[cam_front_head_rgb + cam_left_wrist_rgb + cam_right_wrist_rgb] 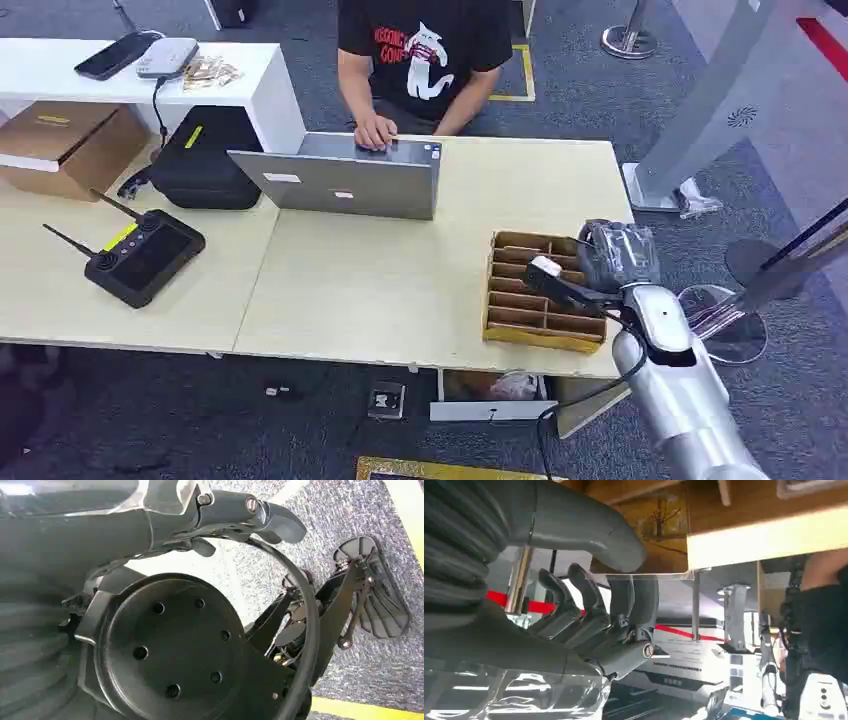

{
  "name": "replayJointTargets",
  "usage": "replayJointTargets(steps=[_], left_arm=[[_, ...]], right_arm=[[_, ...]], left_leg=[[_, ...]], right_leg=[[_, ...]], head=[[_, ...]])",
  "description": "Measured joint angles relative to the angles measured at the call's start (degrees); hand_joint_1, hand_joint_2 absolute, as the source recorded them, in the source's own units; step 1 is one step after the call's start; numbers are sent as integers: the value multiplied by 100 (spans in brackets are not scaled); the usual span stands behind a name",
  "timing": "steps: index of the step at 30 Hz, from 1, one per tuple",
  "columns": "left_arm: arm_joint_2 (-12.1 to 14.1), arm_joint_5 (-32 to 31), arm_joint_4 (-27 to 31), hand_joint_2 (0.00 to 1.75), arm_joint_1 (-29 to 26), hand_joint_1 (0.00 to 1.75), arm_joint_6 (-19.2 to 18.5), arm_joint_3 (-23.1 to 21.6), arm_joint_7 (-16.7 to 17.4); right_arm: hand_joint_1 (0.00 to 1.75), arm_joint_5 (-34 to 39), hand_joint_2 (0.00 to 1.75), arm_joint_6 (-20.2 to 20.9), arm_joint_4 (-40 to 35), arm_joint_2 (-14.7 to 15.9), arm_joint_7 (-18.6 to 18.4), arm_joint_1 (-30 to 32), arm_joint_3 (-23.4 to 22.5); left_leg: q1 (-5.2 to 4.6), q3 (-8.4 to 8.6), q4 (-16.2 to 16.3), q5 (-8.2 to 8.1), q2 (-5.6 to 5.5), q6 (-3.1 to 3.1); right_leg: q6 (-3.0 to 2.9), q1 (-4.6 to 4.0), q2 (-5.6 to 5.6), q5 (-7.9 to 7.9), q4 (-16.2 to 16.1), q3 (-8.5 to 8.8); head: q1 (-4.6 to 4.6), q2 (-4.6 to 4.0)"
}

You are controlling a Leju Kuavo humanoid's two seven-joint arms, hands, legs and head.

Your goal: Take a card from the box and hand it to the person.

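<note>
One brown box (545, 290) with many slots sits on the pale surface (400, 280), at about 4 o'clock. The right hand (612, 255) hangs over the box's right end, fingers (589, 605) curled and holding nothing. One person (425, 50) sits at 12 o'clock behind one laptop (345, 180).

light: bright, even indoor | shadows: soft, faint | wrist views: near parts blurred, plastic-wrap glare
</note>
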State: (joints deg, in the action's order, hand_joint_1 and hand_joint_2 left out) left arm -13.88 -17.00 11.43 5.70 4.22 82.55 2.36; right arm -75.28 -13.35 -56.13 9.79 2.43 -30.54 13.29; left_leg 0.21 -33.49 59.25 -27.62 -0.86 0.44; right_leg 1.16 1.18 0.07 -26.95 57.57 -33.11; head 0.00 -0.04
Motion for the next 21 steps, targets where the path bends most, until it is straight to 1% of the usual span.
replayJointTargets(steps=[3,7,8,11,12,15,18,21], left_arm=[[0,2,0,0,0,0,9,0,-33],[0,33,-2,0,0,0,59,0,-68],[0,59,-2,0,1,0,89,0,-85],[0,87,-2,0,11,0,171,0,-103],[0,90,0,0,13,0,177,0,-103],[-2,103,0,0,15,0,188,0,-109],[-2,107,-2,0,15,0,240,0,-129],[-2,114,-2,0,17,0,278,0,-153]], right_arm=[[168,129,175,-105,-57,0,113,-4,0],[171,354,175,-326,-147,-26,269,-30,0],[171,461,175,-413,-182,-70,332,-90,0],[171,617,175,-442,-186,-199,420,-295,2],[168,645,175,-442,-186,-253,424,-383,2],[175,678,175,-448,-186,-352,424,-557,2],[175,824,175,-527,-166,-470,523,-710,24],[175,853,175,-487,-70,-625,542,-1007,66]], left_leg=[[0,-1,0,0,0,0],[0,-2,0,0,0,0],[0,-2,-1,0,2,0],[0,-1,-1,1,5,-1],[0,0,-1,3,4,-3],[2,-1,-1,6,-2,-5],[3,-5,-1,7,1,-7],[3,-5,-1,7,7,-7]], right_leg=[[0,0,0,0,0,0],[0,0,0,0,1,1],[-1,0,2,1,2,0],[-3,0,4,2,3,0],[-4,0,4,3,4,0],[-4,-2,-3,3,4,1],[-4,-1,1,3,8,0],[-5,-1,9,4,8,-1]], head=[[0,0],[0,0],[2,0],[0,0],[0,0],[0,0],[2,0],[2,0]])
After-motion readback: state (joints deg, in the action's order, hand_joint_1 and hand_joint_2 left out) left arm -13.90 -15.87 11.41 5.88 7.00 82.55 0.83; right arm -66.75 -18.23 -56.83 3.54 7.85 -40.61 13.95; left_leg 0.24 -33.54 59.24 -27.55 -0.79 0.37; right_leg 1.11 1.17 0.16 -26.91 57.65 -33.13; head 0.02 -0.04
